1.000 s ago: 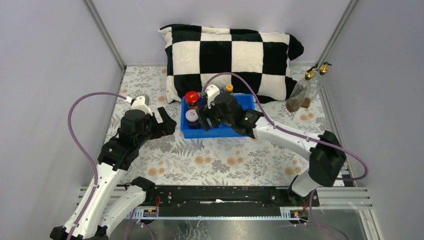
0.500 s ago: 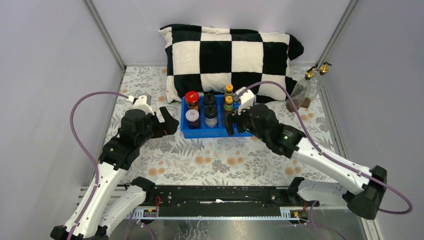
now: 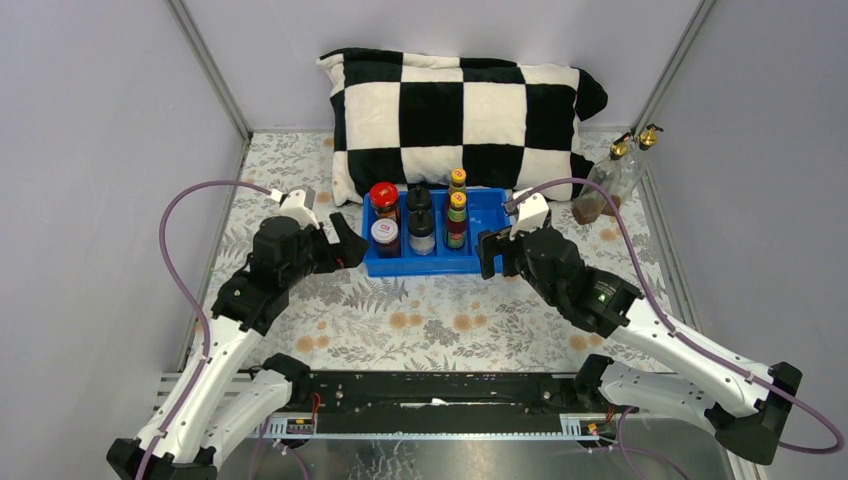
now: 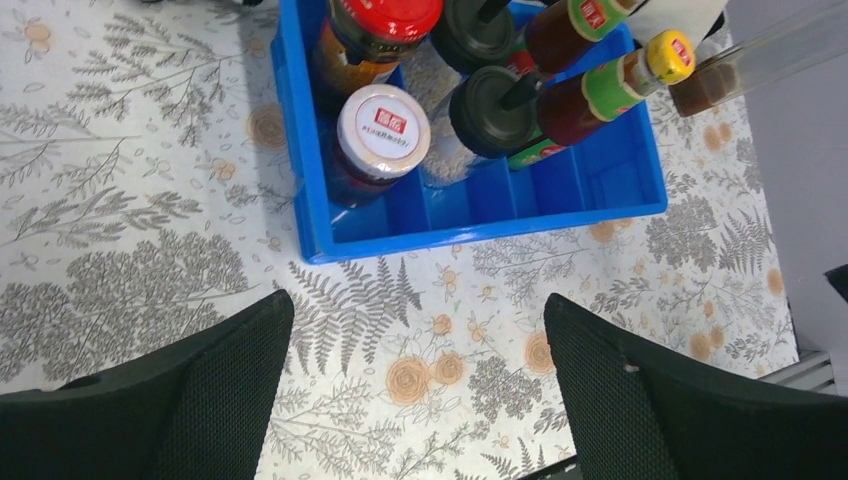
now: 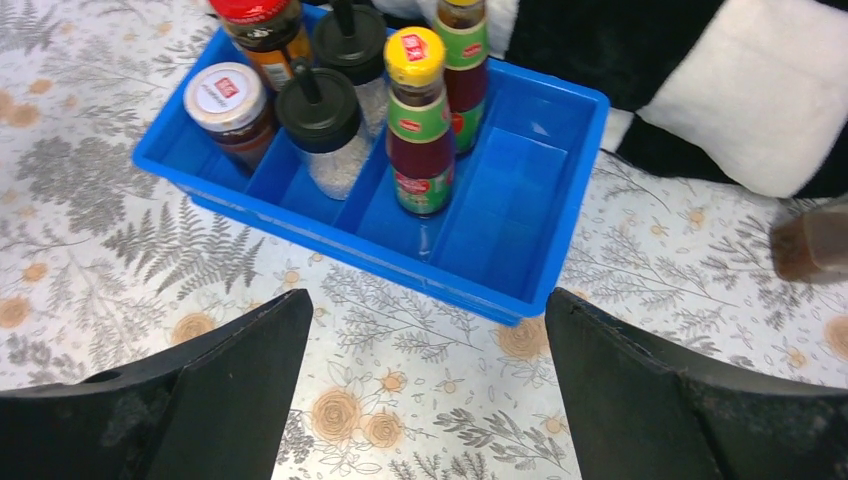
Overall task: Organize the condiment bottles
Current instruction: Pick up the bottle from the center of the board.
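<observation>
Tray [image 3: 492, 218]: blue moulded plastic, ribbed compartments.
Holding six, all upright: red-lidded jar [image 3: 384, 196], white-lidded jar [image 3: 384, 236], two black-capped jars [image 3: 421, 228], two slim yellow-capped bottles [image 3: 457, 214].
Change: my right claw [image 5: 428, 300] has backed off the tray, jaws apart and empty, leaving the second yellow-capped bottle placed.
Left claw [image 4: 420, 300]: jaws wide apart, empty, beside the tray.
Outstanding: two glass gold-spouted bottles [image 3: 610, 185], leaning in the far right corner of the bench [image 3: 440, 320].

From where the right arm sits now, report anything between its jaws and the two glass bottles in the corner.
Nothing visible. Only patterned tabletop lies between the open jaws and the glass bottles; a corner of the pillow sits close beside them.
</observation>
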`<action>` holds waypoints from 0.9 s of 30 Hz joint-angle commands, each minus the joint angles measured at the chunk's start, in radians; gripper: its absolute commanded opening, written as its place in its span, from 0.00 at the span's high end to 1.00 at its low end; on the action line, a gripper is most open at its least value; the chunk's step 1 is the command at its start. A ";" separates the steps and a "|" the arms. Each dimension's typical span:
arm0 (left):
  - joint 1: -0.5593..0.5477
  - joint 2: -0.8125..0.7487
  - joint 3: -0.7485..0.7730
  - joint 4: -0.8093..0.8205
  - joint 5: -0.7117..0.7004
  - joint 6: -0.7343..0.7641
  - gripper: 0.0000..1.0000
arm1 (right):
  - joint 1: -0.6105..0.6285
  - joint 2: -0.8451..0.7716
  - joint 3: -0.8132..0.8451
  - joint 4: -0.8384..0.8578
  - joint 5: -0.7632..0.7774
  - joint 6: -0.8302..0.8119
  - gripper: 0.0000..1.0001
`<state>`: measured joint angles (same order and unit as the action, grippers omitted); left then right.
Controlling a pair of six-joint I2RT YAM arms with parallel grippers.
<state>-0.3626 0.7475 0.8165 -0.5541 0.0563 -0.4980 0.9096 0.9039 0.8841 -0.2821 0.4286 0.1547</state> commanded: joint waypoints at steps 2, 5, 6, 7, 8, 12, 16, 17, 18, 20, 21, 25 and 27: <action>0.008 0.015 0.007 0.139 0.049 0.012 0.01 | -0.031 -0.019 -0.016 -0.015 0.100 0.041 0.04; 0.007 0.030 0.017 0.160 0.045 0.015 0.01 | -0.080 -0.023 -0.015 -0.035 0.099 0.063 0.02; 0.007 0.045 0.025 0.157 0.041 0.017 0.01 | -0.097 -0.024 -0.013 -0.044 0.092 0.073 0.02; 0.006 0.055 0.036 0.153 0.034 0.018 0.01 | -0.115 -0.027 -0.013 -0.055 0.085 0.081 0.02; 0.005 0.063 0.046 0.150 0.031 0.019 0.01 | -0.130 -0.030 -0.014 -0.065 0.081 0.090 0.02; -0.002 0.101 0.063 0.149 0.013 0.038 0.01 | -0.157 -0.031 -0.011 -0.096 0.103 0.110 0.01; -0.002 0.097 0.059 0.140 0.014 0.048 0.01 | -0.219 -0.003 0.013 -0.150 0.182 0.140 0.00; -0.002 0.089 0.056 0.136 0.012 0.050 0.01 | -0.253 -0.004 0.015 -0.160 0.185 0.147 0.00; -0.002 0.082 0.054 0.132 0.008 0.053 0.01 | -0.295 -0.007 0.014 -0.159 0.166 0.153 0.00; -0.002 0.069 0.054 0.115 -0.002 0.066 0.01 | -0.390 -0.006 0.013 -0.155 0.071 0.164 0.00; -0.002 0.066 0.056 0.109 -0.010 0.071 0.01 | -0.440 -0.001 0.013 -0.154 0.043 0.168 0.00; -0.002 0.050 0.054 0.108 -0.022 0.081 0.01 | -0.578 0.043 0.020 -0.130 -0.105 0.174 0.00; -0.002 0.052 0.050 0.112 -0.015 0.075 0.01 | -0.603 0.059 0.022 -0.114 -0.133 0.172 0.00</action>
<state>-0.3637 0.8116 0.8528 -0.4580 0.0578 -0.4511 0.3603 0.9333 0.8703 -0.4286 0.4187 0.3084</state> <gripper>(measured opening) 0.987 0.993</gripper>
